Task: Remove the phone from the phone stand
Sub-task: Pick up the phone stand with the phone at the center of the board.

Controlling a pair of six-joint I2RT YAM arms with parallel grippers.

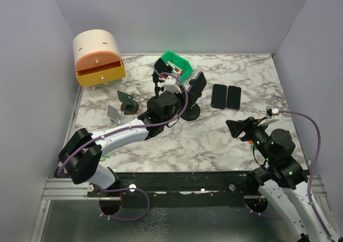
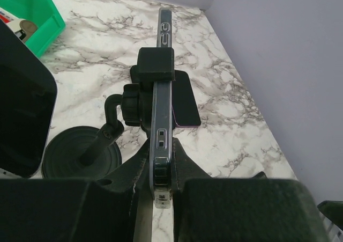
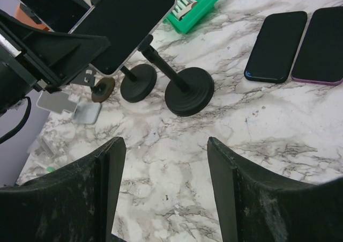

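Note:
A dark phone point(image 1: 197, 85) sits clamped in a black phone stand point(image 1: 191, 112) with a round base at mid table. In the left wrist view the phone point(image 2: 161, 102) is edge-on, and the stand's cradle point(image 2: 155, 65) grips its upper part. My left gripper point(image 2: 161, 159) is shut on the phone's near end, one finger on each face; it also shows in the top view point(image 1: 186, 93). The right wrist view shows the phone point(image 3: 126, 22) on the stand point(image 3: 188, 90). My right gripper point(image 3: 166, 143) is open and empty over bare marble, to the right of the stand point(image 1: 238, 127).
A second stand point(image 1: 158, 86) with another phone point(image 2: 21, 102) is just left of the first. Two phones point(image 1: 218, 96) point(image 1: 233, 97) lie flat to the right. A green bin point(image 1: 178, 64) and a beige-and-orange drawer box point(image 1: 98, 57) are at the back. Small metal holders point(image 1: 114, 113) lie left.

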